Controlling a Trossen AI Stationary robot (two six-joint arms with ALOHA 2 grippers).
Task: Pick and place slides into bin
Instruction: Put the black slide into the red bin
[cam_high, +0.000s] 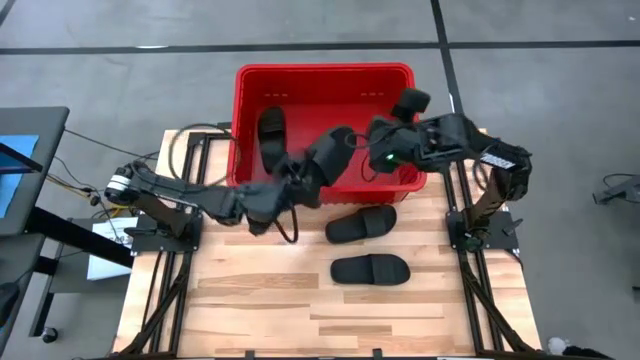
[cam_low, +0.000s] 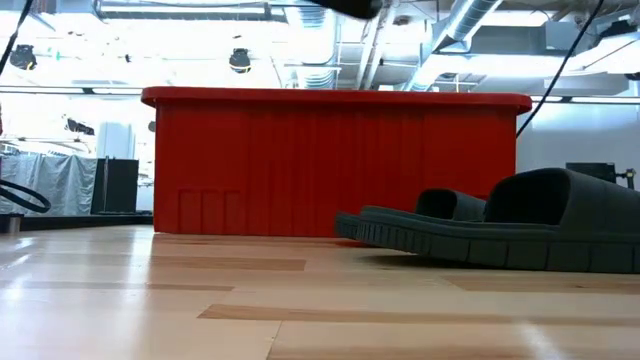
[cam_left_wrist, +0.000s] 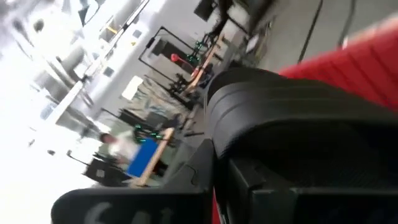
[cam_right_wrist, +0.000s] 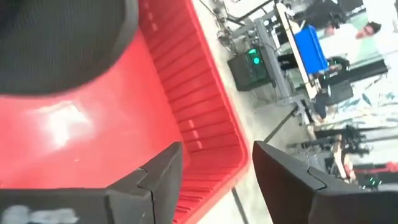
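The red bin (cam_high: 325, 80) stands at the table's far edge; it also shows in the low view (cam_low: 335, 165). One black slide (cam_high: 271, 130) lies on the bin's floor at its left. My left gripper (cam_high: 296, 180) is shut on a second slide (cam_high: 330, 155) over the bin's near wall. My right gripper (cam_high: 372, 140) hangs open and empty over the bin's right half (cam_right_wrist: 205, 118), close to the held slide (cam_right_wrist: 62, 43). Two more slides lie soles down on the table, one nearer the bin (cam_high: 362, 222) and one nearer the front (cam_high: 370, 269). My left gripper holds the slide by its near end (cam_high: 308, 175), coming level from the table's left and near side. The slide (cam_left_wrist: 286, 118) reaches out from the fingers toward the bin's middle, lifted clear of bin and table. The gripper hides which part the fingers are on.
In the low view the two slides on the table lie at the right, one behind the other (cam_low: 530, 225) (cam_low: 430, 215), in front of the bin's near wall. Bare wood lies at the table's near and left parts (cam_high: 250, 300). Cables (cam_high: 190, 150) run by the left arm's base.
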